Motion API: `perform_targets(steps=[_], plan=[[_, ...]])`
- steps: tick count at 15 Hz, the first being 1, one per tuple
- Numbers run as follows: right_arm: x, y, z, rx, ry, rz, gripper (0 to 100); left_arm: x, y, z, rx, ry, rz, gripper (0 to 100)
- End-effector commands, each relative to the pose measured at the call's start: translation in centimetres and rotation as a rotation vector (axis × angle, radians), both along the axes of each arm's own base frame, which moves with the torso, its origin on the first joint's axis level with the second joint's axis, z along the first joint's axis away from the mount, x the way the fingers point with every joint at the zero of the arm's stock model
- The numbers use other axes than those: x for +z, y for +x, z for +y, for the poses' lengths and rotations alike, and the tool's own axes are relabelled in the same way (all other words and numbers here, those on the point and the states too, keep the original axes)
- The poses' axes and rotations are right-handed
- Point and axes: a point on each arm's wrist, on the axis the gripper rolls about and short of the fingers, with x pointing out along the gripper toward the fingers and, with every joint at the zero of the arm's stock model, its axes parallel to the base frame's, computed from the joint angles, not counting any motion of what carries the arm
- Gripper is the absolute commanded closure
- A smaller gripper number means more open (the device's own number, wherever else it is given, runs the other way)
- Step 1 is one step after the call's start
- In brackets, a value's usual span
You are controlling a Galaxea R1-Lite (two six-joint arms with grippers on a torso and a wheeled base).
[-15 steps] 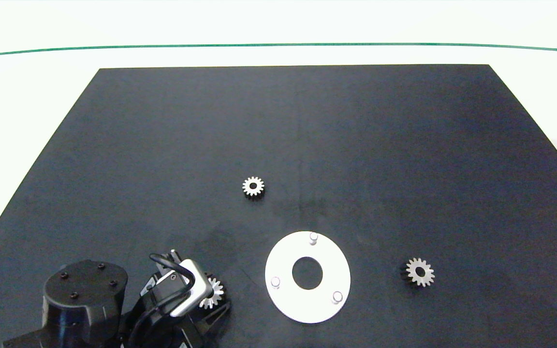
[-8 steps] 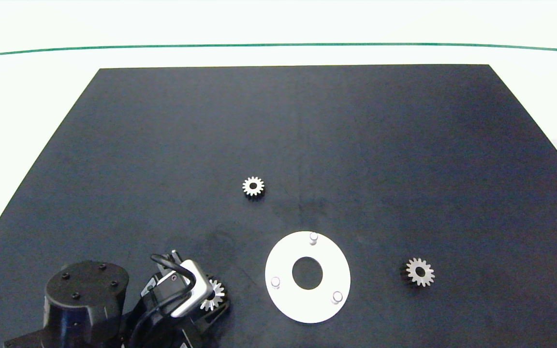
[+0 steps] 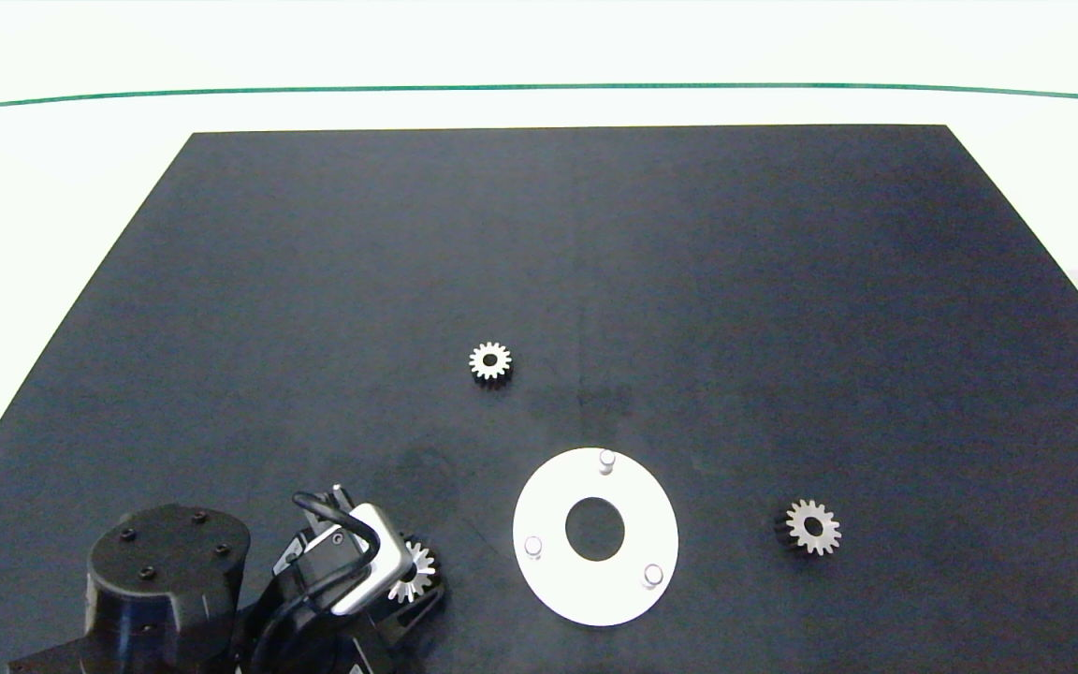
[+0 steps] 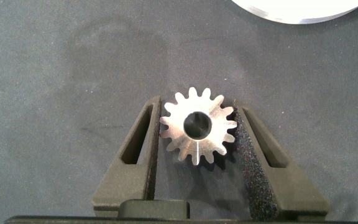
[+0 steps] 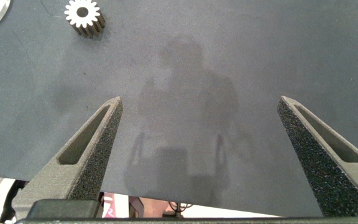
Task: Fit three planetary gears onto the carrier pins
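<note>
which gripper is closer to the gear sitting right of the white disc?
Right. In the right wrist view that gear lies on the mat just ahead of the open right gripper. The left gripper is beyond the white disc, closed around another gear.

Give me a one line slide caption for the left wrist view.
Left gripper closed around a planetary gear lying on the black mat.

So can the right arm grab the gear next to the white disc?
Probably yes. The right end effector is open, and nothing lies between it and that planetary gear on the bare black mat.
</note>
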Motion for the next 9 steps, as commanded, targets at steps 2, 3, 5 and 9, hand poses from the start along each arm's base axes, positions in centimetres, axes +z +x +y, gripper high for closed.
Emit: perform_targets(steps=[2,3,5,9], plan=[[0.0,0.0,0.0,0.0,-0.002,0.0,0,0.5,-0.3,0.0,-0.009,-0.012,-0.023,89],[0.0,0.0,0.0,0.0,-0.002,0.0,0,0.9,-0.5,-0.1,-0.013,-0.022,-0.043,91],[-0.1,-0.1,0.0,0.0,-0.002,0.0,0,1.1,-0.5,-0.4,-0.001,-0.018,-0.058,93],[-0.1,0.0,0.0,0.002,-0.002,0.001,0,1.3,-1.1,-1.0,-0.016,-0.01,-0.078,93]])
